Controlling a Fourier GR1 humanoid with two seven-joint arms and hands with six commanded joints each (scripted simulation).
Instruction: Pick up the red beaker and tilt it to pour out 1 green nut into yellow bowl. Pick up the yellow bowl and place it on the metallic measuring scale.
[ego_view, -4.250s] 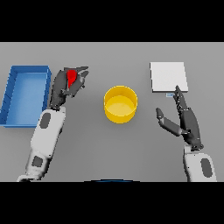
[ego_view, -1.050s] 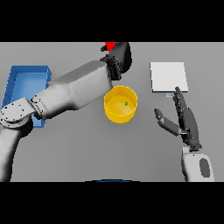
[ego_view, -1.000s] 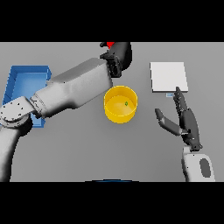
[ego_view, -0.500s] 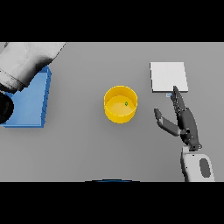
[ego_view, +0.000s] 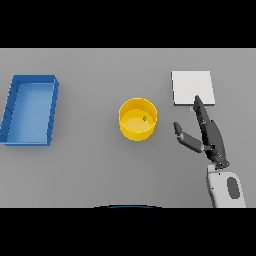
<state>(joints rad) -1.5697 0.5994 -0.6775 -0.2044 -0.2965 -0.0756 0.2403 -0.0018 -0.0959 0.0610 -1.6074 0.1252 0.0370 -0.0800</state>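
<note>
The right hand (ego_view: 209, 135) came in from the lower right of the head view, its white forearm rising from the bottom edge and the dark hand angled up and slightly leftward over the grey table (ego_view: 90, 170). Its fingers (ego_view: 201, 112) were held straight and close together, pointing toward the far side of the table, with their tips reaching the near edge of the scale (ego_view: 193, 88). The thumb (ego_view: 184, 137) was spread away from the fingers, reaching out to the left toward the bowl (ego_view: 137, 119). The hand was wide open and held nothing.

The yellow bowl stood upright near the middle of the table, to the left of the right hand and apart from the thumb tip. One small green nut (ego_view: 144, 118) lay inside it, right of the centre of its floor. The scale, a flat pale square plate, sat at the far right, well apart from the bowl, with nothing resting on it.

At the far left of the table lay a blue tray (ego_view: 52, 111), rectangular with raised walls, and nothing could be seen inside it. The left hand and the red beaker did not appear anywhere in the view.
</note>
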